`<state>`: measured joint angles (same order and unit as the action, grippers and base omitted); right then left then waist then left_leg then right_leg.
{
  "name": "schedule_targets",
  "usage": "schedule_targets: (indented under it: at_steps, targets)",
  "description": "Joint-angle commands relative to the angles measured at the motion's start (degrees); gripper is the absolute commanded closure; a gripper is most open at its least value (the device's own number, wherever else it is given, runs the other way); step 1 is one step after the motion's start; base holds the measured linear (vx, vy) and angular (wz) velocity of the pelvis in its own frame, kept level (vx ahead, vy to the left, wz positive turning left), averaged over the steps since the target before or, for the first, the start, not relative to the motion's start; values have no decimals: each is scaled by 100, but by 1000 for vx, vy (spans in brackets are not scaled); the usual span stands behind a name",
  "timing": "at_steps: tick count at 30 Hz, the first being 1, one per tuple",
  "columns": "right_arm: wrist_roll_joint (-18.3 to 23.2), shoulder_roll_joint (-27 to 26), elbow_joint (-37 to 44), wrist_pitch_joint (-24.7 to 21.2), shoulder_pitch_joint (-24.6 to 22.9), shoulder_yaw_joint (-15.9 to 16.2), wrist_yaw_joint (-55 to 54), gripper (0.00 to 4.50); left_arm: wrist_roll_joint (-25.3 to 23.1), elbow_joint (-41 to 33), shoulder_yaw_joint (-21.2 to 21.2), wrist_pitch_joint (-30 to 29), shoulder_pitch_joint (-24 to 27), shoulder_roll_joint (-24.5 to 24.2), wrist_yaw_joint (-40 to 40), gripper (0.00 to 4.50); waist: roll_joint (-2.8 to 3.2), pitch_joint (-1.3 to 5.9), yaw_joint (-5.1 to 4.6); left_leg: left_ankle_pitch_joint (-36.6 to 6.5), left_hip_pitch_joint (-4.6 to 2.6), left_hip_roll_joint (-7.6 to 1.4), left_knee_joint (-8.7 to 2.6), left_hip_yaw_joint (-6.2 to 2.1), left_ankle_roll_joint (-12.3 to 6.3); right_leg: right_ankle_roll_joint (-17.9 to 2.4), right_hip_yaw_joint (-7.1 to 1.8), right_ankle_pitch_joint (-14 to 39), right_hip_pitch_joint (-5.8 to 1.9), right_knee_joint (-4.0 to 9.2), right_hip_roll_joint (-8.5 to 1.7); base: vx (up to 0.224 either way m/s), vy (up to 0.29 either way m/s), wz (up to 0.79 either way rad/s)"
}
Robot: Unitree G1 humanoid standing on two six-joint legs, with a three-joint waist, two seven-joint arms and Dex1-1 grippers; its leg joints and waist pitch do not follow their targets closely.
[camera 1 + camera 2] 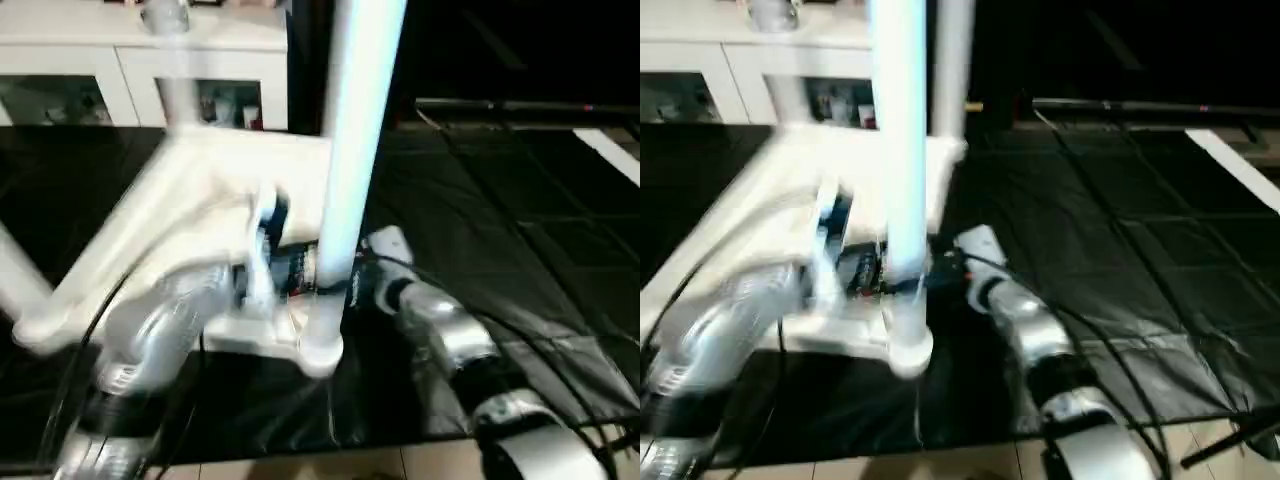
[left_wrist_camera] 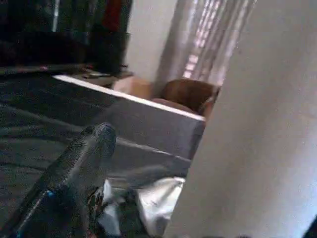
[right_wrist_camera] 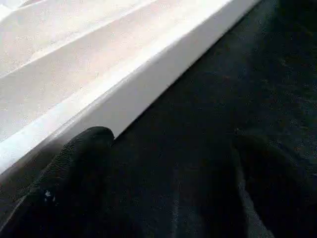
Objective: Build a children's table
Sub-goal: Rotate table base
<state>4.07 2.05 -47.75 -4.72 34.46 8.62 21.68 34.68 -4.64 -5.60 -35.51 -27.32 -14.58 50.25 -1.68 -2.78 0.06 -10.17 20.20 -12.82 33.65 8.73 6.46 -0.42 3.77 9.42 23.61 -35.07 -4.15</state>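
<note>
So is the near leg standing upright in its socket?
Upright: the leg rises straight from the near corner socket of the overturned top.

The table top (image 1: 215,215) lies upside down on the floor mat (image 1: 500,250), in the left half of it. One leg (image 1: 350,150) stands upright in the near right corner socket (image 1: 320,350) of the top. Another leg (image 1: 20,275) leans out at the near left corner. The cabinet (image 1: 130,60) stands behind the top, against the far edge of the mat. The left forearm (image 1: 150,330) reaches over the near edge of the top. The right forearm (image 1: 450,340) lies over the mat, just right of the upright leg.
</note>
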Motion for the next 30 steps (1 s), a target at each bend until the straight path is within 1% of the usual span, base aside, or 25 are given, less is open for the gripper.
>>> schedule_targets:
  at_steps: [1, 2, 3, 4, 5, 6, 8, 10, 11, 12, 13, 14, 15, 16, 17, 18, 19, 20, 21, 22, 23, 24, 25, 29, 30]
  targets:
    - [38, -28, -48, 111, 154, 25, 54, 0, -253, 419, 2, 362, -293, 54, -241, 5, 119, 340, 60, -1797, 30, 70, -391, 80, 104, -862, -185, 1923, -285, 461, -199, 0, 0, 0]
    - [56, 107, -90, 151, 152, -98, -19, 0, -289, 587, 101, 487, -423, 62, -282, 5, 119, 365, 99, -1675, -3, 72, -372, 98, 96, -969, -193, 1582, -294, 434, -189, 0, 0, 0]
    - [68, 209, -115, 177, 139, -178, -41, 0, -291, 656, 170, 534, -481, 71, -297, 5, 115, 379, 94, -1578, 12, 78, -366, 105, 88, -1035, -201, 1373, -309, 410, -186, 0, 0, 0]
    - [71, 313, -135, 199, 118, -240, -57, 0, -289, 687, 209, 558, -509, 81, -305, 5, 112, 389, 106, -1400, 45, 75, -369, 102, 60, -1128, -195, 1096, -346, 371, -195, 0, 0, 0]
    - [59, 372, -169, 231, 111, -285, -60, 0, -309, 728, 240, 600, -532, 94, -309, 5, 109, 387, 115, -1369, 36, 72, -364, 109, 45, -1152, -194, 1047, -340, 375, -193, 0, 0, 0]
    - [51, 452, -196, 260, 93, -335, -62, 0, -344, 770, 251, 641, -550, 90, -304, 5, 95, 387, 133, -1281, 45, 70, -354, 117, 13, -1191, -197, 962, -350, 363, -196, 0, 0, 0]
    - [70, 729, -239, 341, 15, -501, 27, 0, -578, 927, 199, 843, -570, -12, -248, 5, 98, 390, 180, -1228, 27, 67, -344, 132, -23, -1197, -198, 947, -344, 372, -197, 0, 0, 0]
    - [129, 999, -113, 365, -98, -645, 190, 0, -825, 1060, 52, 1039, -540, -208, -62, 5, 90, 386, 216, -1206, 29, 78, -342, 141, -55, -1173, -199, 932, -350, 375, -186, 0, 0, 0]
    - [176, 1137, 35, 344, -179, -702, 316, 0, -958, 1106, -67, 1133, -498, -374, 99, 5, 87, 369, 222, -1311, 30, 80, -353, 142, -78, -1111, -194, 1120, -348, 394, -186, 0, 0, 0]
    - [209, 1258, 192, 324, -259, -736, 439, 0, -1070, 1137, -181, 1200, -452, -540, 262, 5, 102, 367, 232, -1403, 20, 76, -355, 137, -68, -1039, -192, 1336, -345, 415, -195, 0, 0, 0]
    - [209, 1266, 206, 322, -265, -736, 450, 0, -1076, 1138, -189, 1197, -449, -554, 275, 5, 89, 369, 234, -1409, 18, 75, -356, 137, -62, -1013, -191, 1388, -345, 421, -193, 0, 0, 0]
    - [218, 1405, 429, 308, -365, -707, 662, 0, -1199, 1202, -362, 1204, -404, -797, 499, 5, 74, 352, 223, -1488, 51, 82, -372, 126, -46, -950, -176, 1677, -351, 440, -192, 0, 0, 0]
    - [224, 1455, 496, 313, -401, -695, 749, 0, -1254, 1238, -437, 1230, -395, -874, 568, 5, 65, 348, 215, -1542, 51, 82, -370, 130, -39, -907, -174, 1819, -341, 450, -195, 0, 0, 0]
    - [302, 1565, 756, 245, -511, -673, 1036, 0, -1399, 1289, -655, 1302, -342, -1135, 871, 5, 61, 347, 202, -1571, 59, 83, -371, 124, -37, -867, -173, 1925, -343, 456, -196, 0, 0, 0]
    - [302, 1565, 756, 245, -511, -673, 1036, 0, -1399, 1289, -655, 1302, -342, -1135, 871, 5, 71, 339, 218, -1677, 33, 74, -383, 118, -64, -802, -171, 2142, -315, 491, -205, 0, 0, 0]
    - [368, 1670, 1003, 196, -612, -639, 1312, 0, -1499, 1319, -804, 1356, -304, -1311, 1080, 5, 66, 332, 203, -1733, 30, 73, -383, 115, -79, -778, -174, 2253, -303, 500, -200, 0, 0, 0]
    - [428, 1792, 1266, 167, -718, -588, 1614, 0, -1696, 1441, -988, 1502, -284, -1525, 1295, 5, 72, 342, 213, -1726, 18, 66, -375, 121, -78, -786, -181, 2237, -290, 498, -208, 0, 0, 0]
    - [495, 1935, 1520, 152, -820, -511, 1943, 0, -1897, 1628, -1113, 1633, -302, -1672, 1441, 22, 62, 339, 228, -1740, -1, 54, -377, 123, -109, -793, -188, 2225, -272, 501, -205, 0, 0, 0]
    - [539, 2022, 1677, 135, -882, -463, 2144, 0, -2046, 1772, -1179, 1763, -335, -1735, 1495, 32, 67, 324, 233, -1755, 0, 61, -386, 124, -149, -777, -191, 2186, -272, 512, -188, 0, 0, 0]
    - [580, 2100, 1825, 114, -941, -427, 2324, 0, -2185, 1916, -1241, 1905, -370, -1785, 1555, 32, 67, 335, 229, -1744, -7, 55, -384, 125, -138, -799, -194, 2122, -273, 490, -191, 0, 0, 0]
    - [626, 2192, 1981, 74, -1004, -386, 2521, 0, -2284, 2029, -1314, 1955, -409, -1845, 1651, 43, 61, 324, 235, -1749, 5, 58, -393, 119, -146, -795, -186, 2133, -285, 503, -189, 0, 0, 0]
    - [676, 2297, 2178, 3, -1082, -334, 2745, 0, -2404, 2151, -1414, 2035, -447, -1938, 1791, 51, 71, 323, 251, -1802, -14, 56, -396, 116, -152, -800, -184, 2206, -274, 512, -193, 0, 0, 0]
    - [761, 2439, 2424, -102, -1178, -256, 3049, 0, -2507, 2294, -1510, 2075, -497, -2026, 1919, 61, 57, 330, 251, -1803, -11, 48, -395, 117, -149, -810, -189, 2192, -277, 503, -201, 0, 0, 0]
    - [1020, 2803, 3100, -453, -1441, -69, 3816, 0, -2698, 2689, -1667, 2226, -646, -2094, 1999, 94, 61, 334, 325, -1692, -6, 36, -395, 117, -186, -919, -202, 1948, -294, 479, -215, 0, 0, 0]
    - [1133, 2917, 3342, -609, -1526, -15, 4047, 0, -2748, 2812, -1709, 2253, -691, -2086, 1994, 99, 45, 327, 341, -1685, 4, 45, -394, 120, -207, -905, -199, 1985, -306, 485, -209, 0, 0, 0]
